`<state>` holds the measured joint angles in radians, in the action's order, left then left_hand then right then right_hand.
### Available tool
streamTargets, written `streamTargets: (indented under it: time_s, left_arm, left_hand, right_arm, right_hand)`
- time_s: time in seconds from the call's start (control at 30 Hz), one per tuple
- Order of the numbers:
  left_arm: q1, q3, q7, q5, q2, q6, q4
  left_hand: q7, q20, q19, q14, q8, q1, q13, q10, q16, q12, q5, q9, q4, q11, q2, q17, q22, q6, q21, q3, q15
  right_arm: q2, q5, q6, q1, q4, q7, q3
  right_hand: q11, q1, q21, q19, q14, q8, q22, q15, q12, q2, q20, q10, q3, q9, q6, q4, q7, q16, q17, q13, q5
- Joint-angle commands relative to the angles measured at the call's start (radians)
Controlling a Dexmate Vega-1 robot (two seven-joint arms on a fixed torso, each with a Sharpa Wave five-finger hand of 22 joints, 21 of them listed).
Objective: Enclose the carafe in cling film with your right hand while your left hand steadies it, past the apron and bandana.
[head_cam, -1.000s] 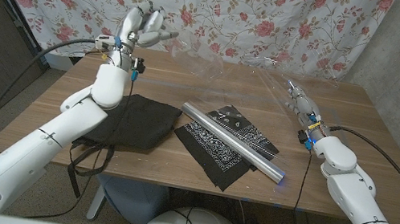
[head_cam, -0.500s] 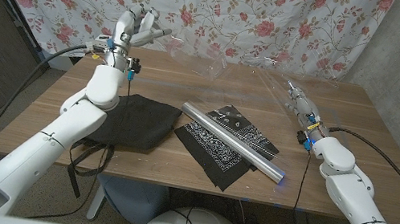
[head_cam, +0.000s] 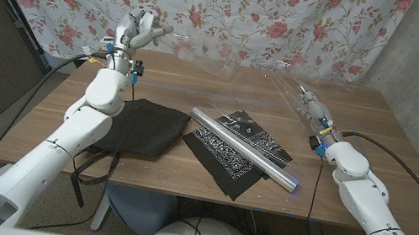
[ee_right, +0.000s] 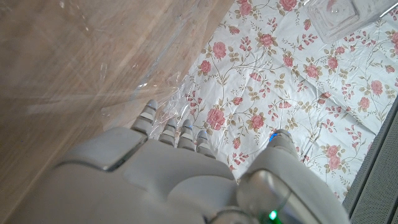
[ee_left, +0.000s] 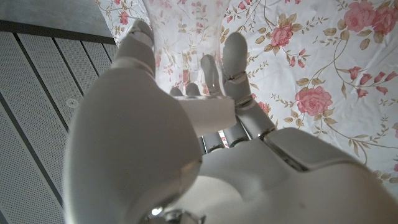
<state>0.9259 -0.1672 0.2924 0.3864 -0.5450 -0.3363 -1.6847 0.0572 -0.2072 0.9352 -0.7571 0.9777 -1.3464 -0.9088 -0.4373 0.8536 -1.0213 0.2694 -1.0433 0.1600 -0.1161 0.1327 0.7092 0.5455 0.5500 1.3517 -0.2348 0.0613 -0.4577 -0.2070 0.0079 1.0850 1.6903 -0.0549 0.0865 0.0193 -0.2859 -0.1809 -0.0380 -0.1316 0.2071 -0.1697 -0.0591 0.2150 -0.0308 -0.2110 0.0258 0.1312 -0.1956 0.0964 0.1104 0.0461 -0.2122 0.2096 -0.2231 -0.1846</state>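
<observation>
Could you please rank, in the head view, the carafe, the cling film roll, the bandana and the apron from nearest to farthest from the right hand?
From the right hand:
1. Cling film roll and bandana, at mid-table, the roll lying across the bandana; too close to call.
2. Carafe, clear, held up over the table's far side.
3. Apron, black, on the left side.

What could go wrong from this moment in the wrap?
The left hand holds the clear carafe raised by one end, so it may slip or tilt. The film stretched to the right hand looks thin and could tear or cling to itself. Slack film might snag the roll.
</observation>
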Motion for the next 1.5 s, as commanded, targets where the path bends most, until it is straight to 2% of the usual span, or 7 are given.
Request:
streamTargets:
  time_s: [0.03,0.3,0.67,0.93,1.03,1.37,1.5]
  left_arm:
    - [-0.002,0.019,-0.075,0.154,0.043,0.017,0.02]
    - [-0.01,0.02,-0.054,0.161,0.057,0.038,0.025]
    - [-0.021,0.041,-0.109,0.32,0.078,0.119,0.045]
    - [-0.03,0.047,-0.12,0.355,0.085,0.131,0.069]
    - [-0.031,0.047,-0.122,0.363,0.088,0.134,0.075]
    - [-0.045,0.044,-0.146,0.398,0.099,0.141,0.098]
    - [-0.048,0.044,-0.161,0.413,0.105,0.139,0.106]
  left_hand:
    - [-0.008,-0.017,-0.019,-0.058,0.008,-0.286,0.006,0.004,0.397,-0.007,-0.005,-0.003,-0.001,0.0,-0.282,0.061,0.002,0.004,-0.001,-0.01,0.065]
    - [-0.006,-0.017,-0.024,-0.057,0.011,-0.287,0.008,0.005,0.403,-0.012,-0.008,0.0,-0.001,0.001,-0.282,0.059,-0.002,0.006,-0.003,-0.012,0.068]
    - [-0.007,-0.017,-0.024,-0.057,0.014,-0.287,0.012,0.005,0.411,-0.017,-0.012,0.001,0.0,-0.001,-0.28,0.056,-0.002,0.003,0.0,-0.015,0.067]
    - [-0.007,-0.017,-0.023,-0.052,0.016,-0.287,0.012,0.007,0.415,-0.021,-0.013,0.003,-0.001,0.0,-0.281,0.058,0.0,0.002,0.002,-0.017,0.067]
    - [-0.007,-0.017,-0.024,-0.055,0.017,-0.286,0.013,0.009,0.413,-0.022,-0.014,0.003,-0.001,0.002,-0.281,0.05,-0.001,0.002,0.002,-0.017,0.069]
    - [-0.009,-0.017,-0.033,-0.048,0.016,-0.285,0.022,0.009,0.421,-0.025,-0.015,0.016,-0.001,0.005,-0.281,0.053,0.009,0.004,0.008,-0.021,0.067]
    - [-0.008,-0.017,-0.035,-0.049,0.018,-0.285,0.018,0.009,0.424,-0.031,-0.014,0.017,0.0,0.001,-0.28,0.05,0.01,0.006,0.01,-0.022,0.068]
  right_arm:
    - [0.003,0.004,0.005,-0.019,-0.024,-0.008,0.004]
    - [0.012,-0.023,0.033,-0.025,-0.048,-0.035,-0.005]
    - [0.004,-0.007,0.019,-0.012,-0.035,-0.025,-0.005]
    - [-0.006,0.002,0.013,-0.011,-0.024,-0.026,-0.004]
    - [-0.011,0.004,0.011,-0.011,-0.021,-0.031,-0.002]
    - [-0.017,0.014,0.009,-0.004,-0.012,-0.025,0.001]
    - [-0.026,0.02,-0.001,0.003,0.001,-0.024,0.002]
  right_hand:
    - [0.003,-0.002,-0.002,0.004,-0.01,-0.001,-0.002,0.001,-0.002,-0.01,-0.003,0.005,0.002,-0.002,-0.001,0.003,0.001,-0.005,0.002,-0.002,0.002]
    - [0.004,-0.002,-0.003,0.005,-0.011,0.005,-0.002,0.001,-0.002,-0.011,-0.003,0.006,0.002,-0.002,-0.017,0.004,0.0,-0.005,0.003,-0.002,0.002]
    - [0.003,-0.004,-0.003,0.005,-0.011,0.004,-0.002,-0.002,-0.002,-0.013,-0.003,0.005,0.003,-0.002,-0.018,0.005,0.0,-0.005,0.002,-0.002,0.002]
    - [0.003,-0.005,-0.004,0.006,-0.011,0.004,-0.002,-0.002,-0.002,-0.013,-0.003,0.006,0.004,-0.002,-0.017,0.006,0.0,-0.005,0.002,-0.002,0.003]
    - [0.021,-0.013,-0.007,0.001,0.004,0.002,-0.003,-0.021,-0.002,-0.016,-0.001,0.005,0.008,-0.002,-0.013,0.011,-0.001,-0.011,0.002,-0.001,0.003]
    - [0.044,-0.024,-0.009,-0.005,-0.001,-0.004,-0.003,-0.017,-0.004,-0.014,-0.001,0.013,0.011,-0.002,0.001,0.018,-0.008,-0.009,0.002,-0.002,0.003]
    - [0.095,-0.042,-0.023,-0.053,0.059,-0.005,-0.003,-0.077,0.003,-0.014,0.007,0.003,0.018,-0.003,0.005,0.028,-0.025,-0.029,0.001,-0.004,0.004]
